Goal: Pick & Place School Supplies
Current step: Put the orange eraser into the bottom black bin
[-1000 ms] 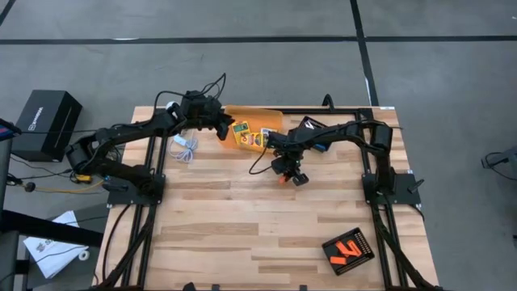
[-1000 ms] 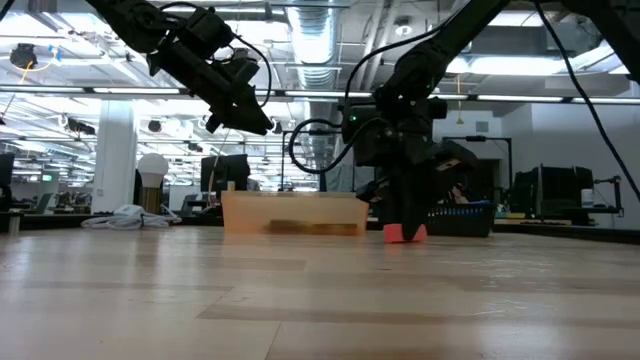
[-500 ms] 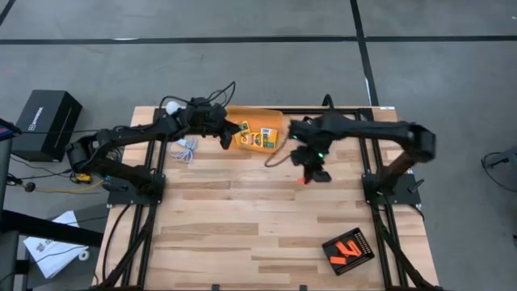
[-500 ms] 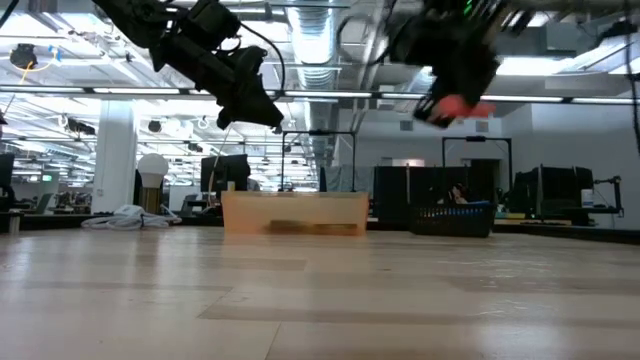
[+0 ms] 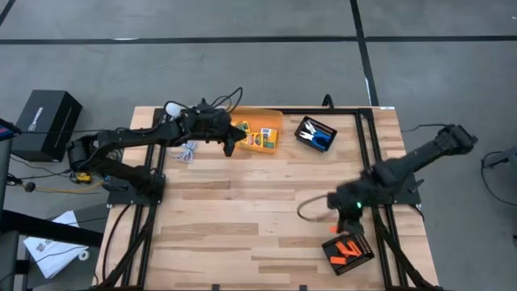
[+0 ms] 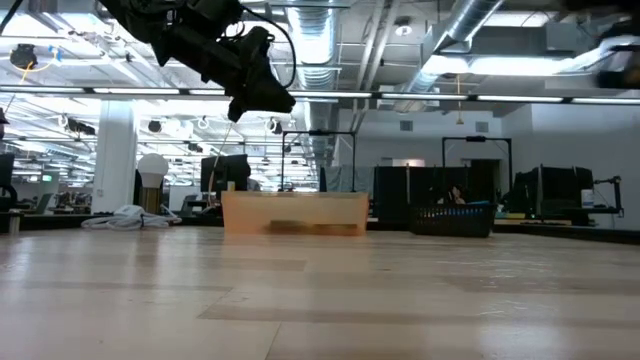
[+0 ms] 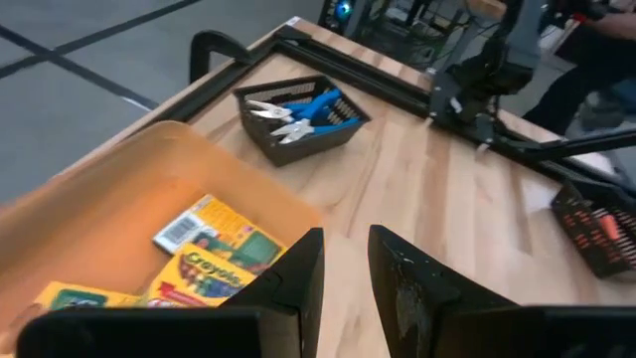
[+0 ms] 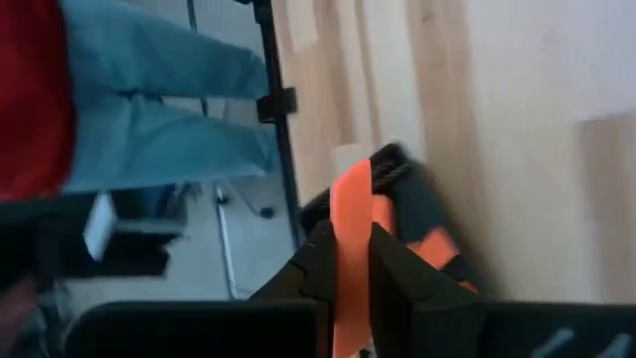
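Crayon boxes (image 5: 257,136) lie in the orange bin (image 5: 271,121) at upper centre of the high view. We see the left gripper (image 5: 229,142) above the bin's edge, fingers slightly apart, holding nothing. Pliers (image 5: 317,137) sit in a black tray (image 5: 304,126) beside the bin. At lower right, the right gripper (image 8: 350,298) pinches an orange piece (image 8: 350,229) over another tray (image 5: 359,245).
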Motion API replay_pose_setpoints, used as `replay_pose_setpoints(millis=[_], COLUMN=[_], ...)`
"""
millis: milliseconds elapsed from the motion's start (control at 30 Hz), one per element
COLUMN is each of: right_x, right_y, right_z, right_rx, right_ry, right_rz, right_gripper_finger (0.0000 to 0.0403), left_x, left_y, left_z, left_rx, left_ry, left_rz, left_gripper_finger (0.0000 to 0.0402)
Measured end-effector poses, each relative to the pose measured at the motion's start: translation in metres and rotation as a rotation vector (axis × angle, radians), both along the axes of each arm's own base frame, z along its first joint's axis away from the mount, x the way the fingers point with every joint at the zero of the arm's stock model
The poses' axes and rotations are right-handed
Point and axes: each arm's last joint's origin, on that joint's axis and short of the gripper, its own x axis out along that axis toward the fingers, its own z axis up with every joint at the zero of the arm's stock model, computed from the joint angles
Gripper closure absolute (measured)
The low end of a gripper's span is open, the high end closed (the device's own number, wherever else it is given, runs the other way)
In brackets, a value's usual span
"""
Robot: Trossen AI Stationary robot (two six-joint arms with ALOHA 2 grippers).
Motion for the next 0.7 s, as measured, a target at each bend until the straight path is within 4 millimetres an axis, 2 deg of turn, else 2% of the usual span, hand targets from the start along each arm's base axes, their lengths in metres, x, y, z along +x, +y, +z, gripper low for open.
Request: replay_pose_setpoints(millis=[133,300,500,700], right_x=[-0.018,-0.032,-0.043,-0.046], right_y=[0.025,0.042,0.058,0.066], right_z=[-0.024,-0.060,-0.103,-0.118], right_rx=[0.001,-0.036,0.000,0.030], right_ry=[0.039,0.105,0.161,0.202], right_rz=[-0.094,-0.149,-0.161,-0.194], right_gripper_finger=[0.0381,0.0381,0.0381,0.0371], left_x=[0.005,0.010,0.013,0.014], left_y=[-0.009,-0.019,-0.026,-0.027], left_z=[0.003,0.007,0.007,0.008], left_rx=[-0.023,-0.035,-0.057,-0.067], left_ry=[-0.039,-0.081,-0.087,-0.097], left_rz=[-0.019,-0.039,-0.048,-0.033], left_gripper_finger=[0.0324,0.0324,0.0324,0.0324])
